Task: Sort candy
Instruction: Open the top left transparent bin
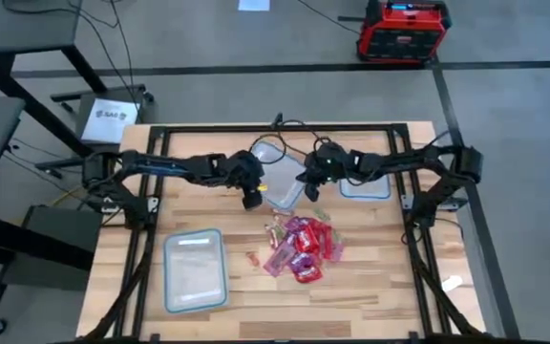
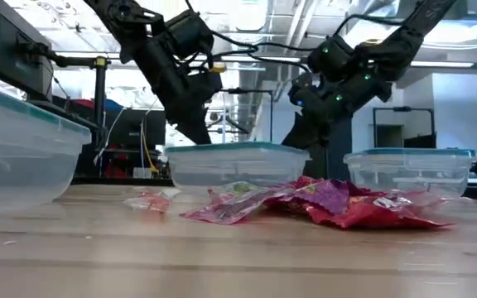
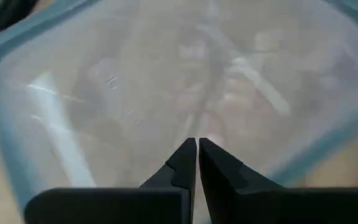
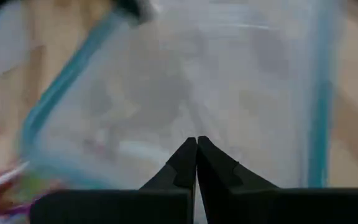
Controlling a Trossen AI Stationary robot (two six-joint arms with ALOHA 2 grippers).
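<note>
the candy (image 1: 304, 247) lies heaped on the worktop (image 1: 370, 287) just in front of the middle tub (image 1: 282, 182); both pincers, left (image 1: 252, 202) and right (image 1: 310, 194), hang over that tub's edges, fingers pressed together and empty (likely ready to pick), nothing sorted yet

Two dark arms are reaching inward over a wooden table (image 1: 370, 287), the left gripper (image 1: 252, 199) and right gripper (image 1: 311, 188) flanking a clear container (image 1: 280, 175) at its middle. A heap of red and pink candy (image 1: 304, 247) is lying just below them. Another container (image 1: 195, 269) is sitting near the front left, a third (image 1: 365, 182) under the right arm.
</note>
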